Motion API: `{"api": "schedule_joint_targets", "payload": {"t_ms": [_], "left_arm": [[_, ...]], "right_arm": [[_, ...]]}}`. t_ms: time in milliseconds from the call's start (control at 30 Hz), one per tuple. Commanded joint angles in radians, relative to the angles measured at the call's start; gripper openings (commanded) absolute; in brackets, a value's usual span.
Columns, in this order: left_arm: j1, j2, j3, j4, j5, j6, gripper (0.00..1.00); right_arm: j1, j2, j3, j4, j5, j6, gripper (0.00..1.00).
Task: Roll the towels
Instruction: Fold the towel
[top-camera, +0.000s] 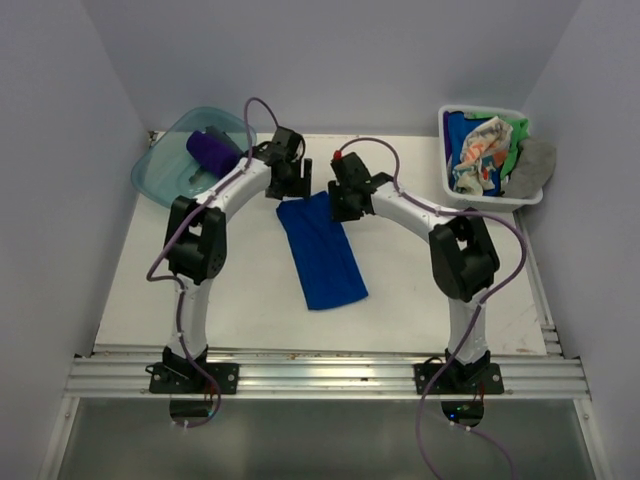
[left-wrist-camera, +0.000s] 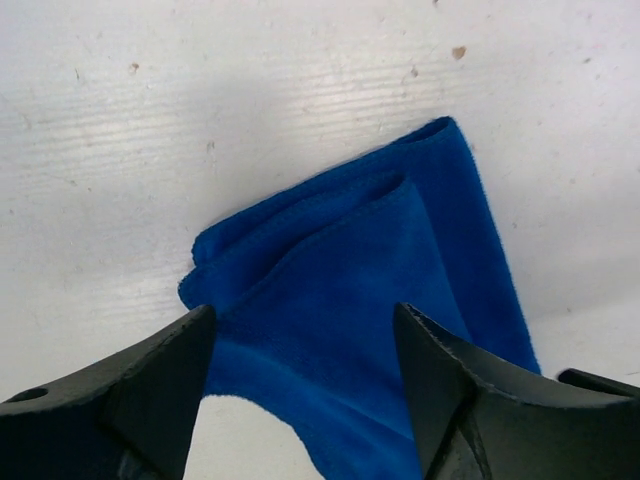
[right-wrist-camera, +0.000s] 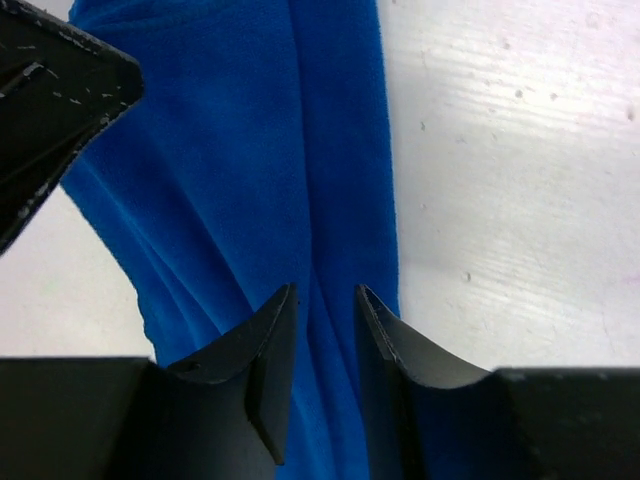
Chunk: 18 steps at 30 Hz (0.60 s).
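Observation:
A royal blue towel lies folded into a long strip in the middle of the table, its far end under both grippers. My left gripper hovers over the far left corner, where the layers fan apart. It is open wide and holds nothing. My right gripper is over the far right edge, where the blue towel runs in lengthwise creases. Its jaws stand slightly apart over one crease. A purple towel sits in the tub. Cream, green and grey towels fill the basket.
A translucent teal tub stands at the far left corner of the table, and a white basket at the far right. Grey walls close in the sides and back. A left finger shows at the right wrist view's top left.

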Motion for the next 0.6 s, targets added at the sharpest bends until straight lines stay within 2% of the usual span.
{"api": "schedule_joint_targets", "payload": {"t_ms": [0, 133, 567], "left_arm": [[0.014, 0.012, 0.086, 0.013, 0.026, 0.013, 0.78], [0.016, 0.034, 0.117, 0.004, 0.04, 0.012, 0.83], [0.071, 0.055, 0.073, 0.038, 0.133, -0.014, 0.82]], "right_arm": [[-0.005, 0.055, 0.094, -0.016, -0.044, -0.025, 0.34], [-0.006, 0.113, 0.17, -0.022, -0.067, -0.022, 0.39], [-0.032, 0.299, 0.349, 0.052, -0.124, 0.053, 0.38]]}}
